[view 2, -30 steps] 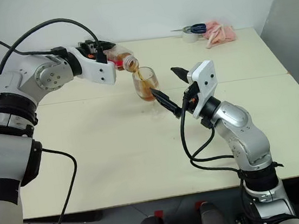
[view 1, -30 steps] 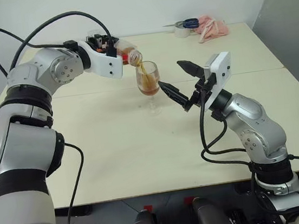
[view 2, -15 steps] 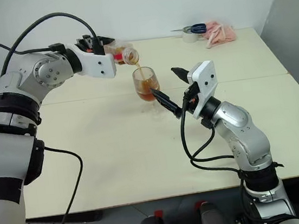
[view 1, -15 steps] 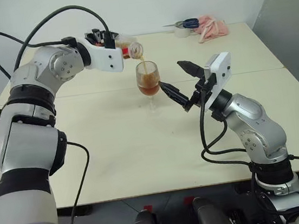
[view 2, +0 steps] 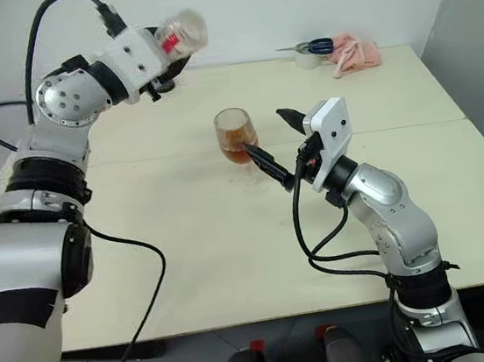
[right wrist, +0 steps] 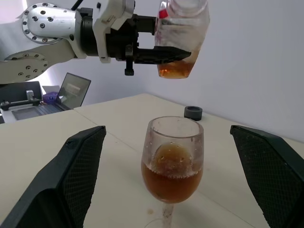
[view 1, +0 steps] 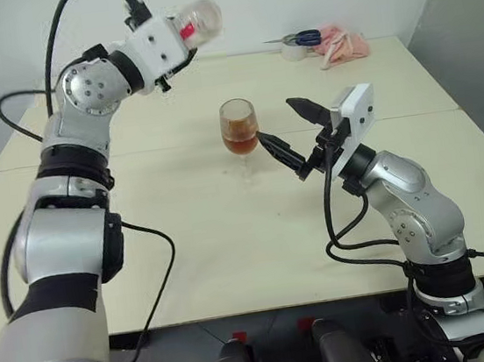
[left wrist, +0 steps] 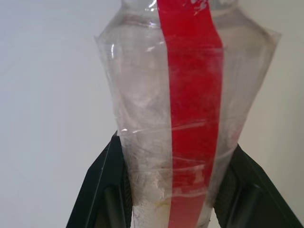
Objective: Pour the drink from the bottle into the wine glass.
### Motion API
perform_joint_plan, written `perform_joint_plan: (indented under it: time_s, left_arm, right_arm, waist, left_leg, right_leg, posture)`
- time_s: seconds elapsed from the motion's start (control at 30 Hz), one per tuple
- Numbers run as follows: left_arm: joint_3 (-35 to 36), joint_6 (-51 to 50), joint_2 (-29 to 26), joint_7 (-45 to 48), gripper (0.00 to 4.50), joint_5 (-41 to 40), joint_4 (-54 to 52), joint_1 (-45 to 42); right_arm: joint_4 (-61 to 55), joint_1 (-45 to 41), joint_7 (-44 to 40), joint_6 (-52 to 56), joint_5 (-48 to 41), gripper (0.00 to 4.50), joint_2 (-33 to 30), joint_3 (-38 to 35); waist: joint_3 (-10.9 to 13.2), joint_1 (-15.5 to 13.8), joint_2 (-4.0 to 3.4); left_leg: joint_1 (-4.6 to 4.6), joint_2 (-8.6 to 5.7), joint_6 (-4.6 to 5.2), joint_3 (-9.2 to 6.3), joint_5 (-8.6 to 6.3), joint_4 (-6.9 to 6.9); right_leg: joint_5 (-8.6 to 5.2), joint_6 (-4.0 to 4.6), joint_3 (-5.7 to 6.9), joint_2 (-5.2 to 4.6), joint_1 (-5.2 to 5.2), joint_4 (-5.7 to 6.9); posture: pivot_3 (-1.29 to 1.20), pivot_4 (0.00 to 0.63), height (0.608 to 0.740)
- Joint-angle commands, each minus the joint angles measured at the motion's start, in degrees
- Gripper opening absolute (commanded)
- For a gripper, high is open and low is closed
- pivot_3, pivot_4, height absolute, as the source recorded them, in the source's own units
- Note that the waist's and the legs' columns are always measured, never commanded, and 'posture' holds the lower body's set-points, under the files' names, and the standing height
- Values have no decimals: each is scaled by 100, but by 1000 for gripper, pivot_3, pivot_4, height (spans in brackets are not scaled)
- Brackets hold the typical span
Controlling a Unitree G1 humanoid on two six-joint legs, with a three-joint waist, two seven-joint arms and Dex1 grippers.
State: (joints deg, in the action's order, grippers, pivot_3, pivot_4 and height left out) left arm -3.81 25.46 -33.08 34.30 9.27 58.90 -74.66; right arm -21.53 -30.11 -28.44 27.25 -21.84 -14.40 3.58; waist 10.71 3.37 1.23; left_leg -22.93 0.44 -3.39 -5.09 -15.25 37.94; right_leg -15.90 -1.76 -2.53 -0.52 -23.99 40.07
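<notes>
A: Where do you see the bottle now?

B: You see it high above the back left part of the table, well apart from the wine glass. The left gripper is clenched on its body, and in the left wrist view the 2 black fingers press the clear plastic from both sides, next to the red label strip. In the right wrist view a little of the drink lies in the low end of the bottle, which is close to upright there.

A: And the glass?

B: It stands upright on its foot near the middle of the table, just in front of the seam that crosses the top. The bowl is about half full with amber liquid, with some foam on it. The right gripper is released, its 2 fingers spread wide; 1 fingertip is just beside the bowl, and I cannot tell if it touches.

A: How much free room do you have?

B: The near part of the table is bare up to the front edge. At the far right corner lie a roll of tape, blue-handled scissors and a pink cloth, well apart from the glass. A small dark cap lies on the table behind the glass.
</notes>
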Motion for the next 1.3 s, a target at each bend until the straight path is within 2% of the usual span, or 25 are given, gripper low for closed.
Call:
perform_joint_plan:
  time_s: [0.03,0.17,0.3,0.43,0.67,1.03,1.3]
  left_arm:
    - [853,-1183,154,-451,1717,-922,-1153,738]
    - [1420,-2370,451,-1193,1717,-1376,-2526,1676]
    - [2140,-3240,873,-2171,1717,-1829,-3736,2879]
    - [2311,-3532,954,-2332,1717,-1991,-4225,3467]
    - [2394,-3316,1147,-2080,1717,-2340,-4082,4144]
    - [2273,-2640,1090,-1894,1717,-2223,-2959,4033]
    - [2210,-2676,1116,-1805,4403,-2267,-2971,4117]
  right_arm:
    - [-279,47,-343,58,-252,4500,-216,15]
    - [-541,355,-943,160,-598,4500,-662,8]
    - [-616,1062,-2110,-154,-736,4500,-1486,158]
    - [-440,1190,-2321,-384,-639,4500,-1582,233]
    - [-214,1053,-2110,-339,-611,4500,-1389,229]
    - [-316,1065,-1820,-75,-720,4500,-1428,105]
    - [-420,1083,-1601,134,-824,4500,-1387,46]
  waist:
    - [0,33,-1]
    - [-1,41,-1]
    - [-3,12,4]
    - [-5,-14,7]
    - [-6,-67,8]
    - [-7,-115,10]
    - [-7,-115,10]
  left_leg:
    - [2,2,0,3,0,1]
    - [0,6,0,-6,0,3]
    - [0,9,0,-8,0,5]
    - [2,-3,0,1,0,15]
    - [34,-3,-1,-8,0,12]
    - [34,-12,0,-10,0,10]
    - [34,-12,0,-9,-1,9]
  right_leg:
    - [0,0,-3,-1,0,4]
    - [1,2,1,1,-2,10]
    - [1,2,1,-21,2,6]
    - [3,0,1,-20,3,8]
    - [3,1,8,-20,48,-9]
    - [3,1,11,-23,49,-12]
    - [3,1,11,-23,50,-13]
  posture:
    - [0,150,740]
    - [0,150,740]
    - [0,150,740]
    - [0,150,740]
    - [0,150,740]
    - [0,150,740]
    - [0,150,740]
